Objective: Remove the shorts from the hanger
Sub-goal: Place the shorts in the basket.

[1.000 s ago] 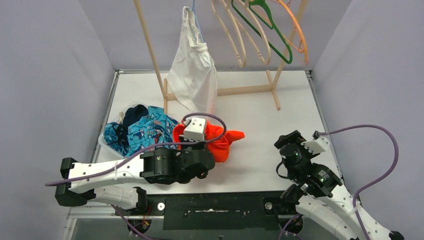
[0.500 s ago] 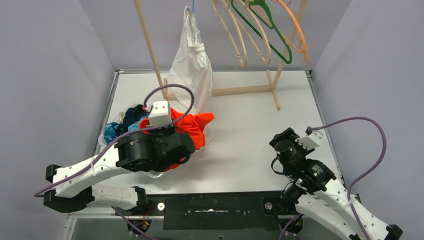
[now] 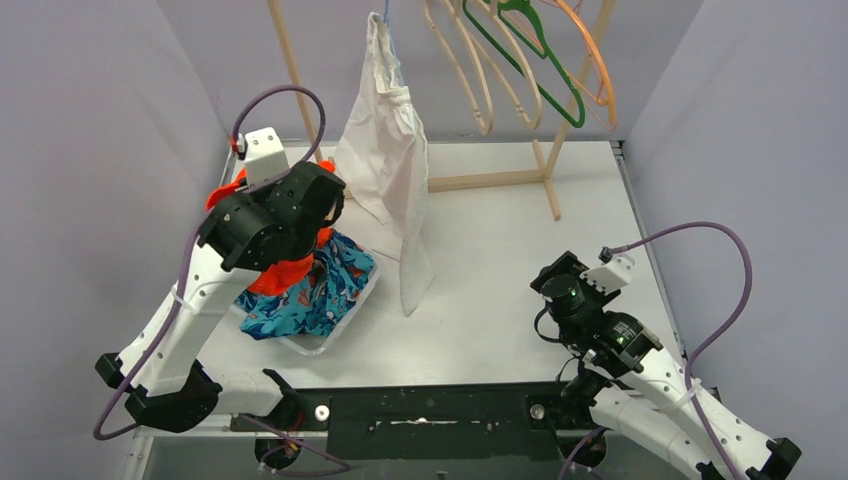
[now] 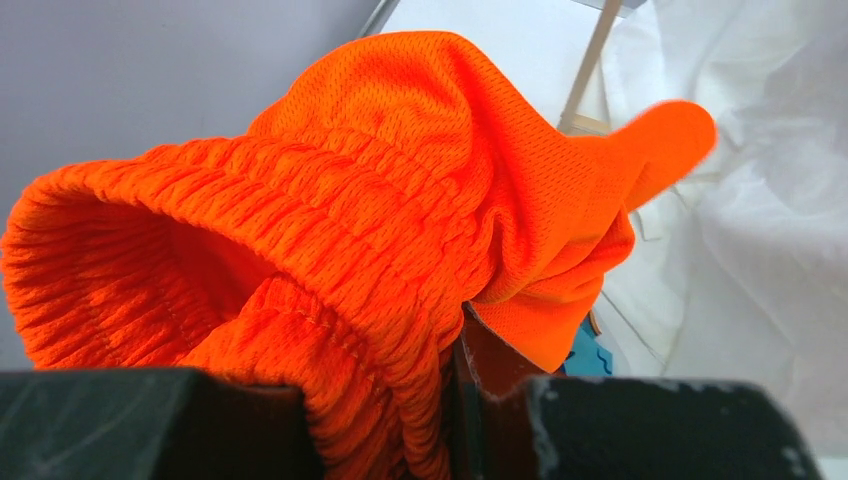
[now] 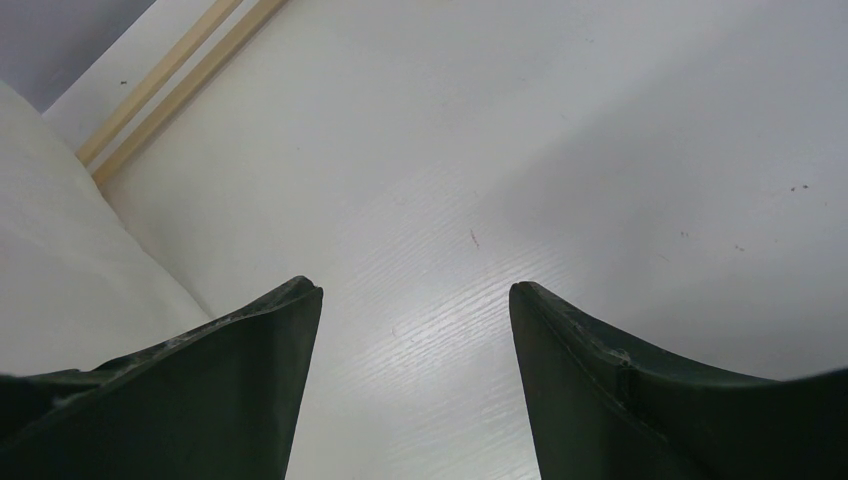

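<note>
Orange mesh shorts [image 4: 400,200] are bunching in the left gripper [image 4: 420,420], which is pinching the waistband tight. The left arm is standing tall at the upper left of the top view, over the blue patterned shorts [image 3: 320,290]. The right gripper [image 5: 415,330] is hovering lower right with its fingers spread, over the bare table [image 3: 500,250]. One white garment [image 3: 385,150] is hanging on the wooden rack [image 3: 293,80], beside one green hanger [image 3: 577,115].

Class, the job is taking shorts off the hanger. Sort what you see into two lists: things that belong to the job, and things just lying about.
Belongs to the job:
orange shorts, gripped in the left claw
white garment hanging on its hanger
blue shorts in the pile

Just lying about:
spare hangers
rack
right claw, open, holding nothing
</note>
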{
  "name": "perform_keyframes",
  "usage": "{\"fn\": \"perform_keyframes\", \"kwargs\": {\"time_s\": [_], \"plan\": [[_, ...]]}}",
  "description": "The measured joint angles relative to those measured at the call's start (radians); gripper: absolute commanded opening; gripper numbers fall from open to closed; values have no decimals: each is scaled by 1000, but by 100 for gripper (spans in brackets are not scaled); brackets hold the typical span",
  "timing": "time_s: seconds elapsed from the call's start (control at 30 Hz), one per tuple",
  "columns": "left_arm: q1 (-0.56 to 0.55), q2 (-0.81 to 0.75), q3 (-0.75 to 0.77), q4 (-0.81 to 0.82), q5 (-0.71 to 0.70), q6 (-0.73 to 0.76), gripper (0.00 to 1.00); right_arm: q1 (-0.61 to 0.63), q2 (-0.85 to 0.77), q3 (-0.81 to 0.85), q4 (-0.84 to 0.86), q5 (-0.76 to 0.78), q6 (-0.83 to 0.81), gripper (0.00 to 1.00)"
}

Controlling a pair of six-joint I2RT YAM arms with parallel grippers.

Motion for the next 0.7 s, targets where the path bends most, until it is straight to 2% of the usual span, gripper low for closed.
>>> {"fn": "perform_keyframes", "kwargs": {"time_s": [0.2, 0.4, 0.5, 0.67, 0.7], "plan": [[80, -6, 10, -3, 39, 43, 0, -1, 2, 0, 10, 0, -13, 70], [109, -121, -65, 5, 121, 39, 0, -9, 22, -5, 50, -7, -36, 70], [155, -141, -161, 48, 199, 68, 0, -10, 49, -8, 72, -16, -57, 71], [377, -69, -460, 270, 421, 158, 0, -20, 92, -8, 94, -37, -93, 75], [415, -47, -528, 333, 475, 172, 3, -22, 99, -8, 94, -42, -100, 75]]}}
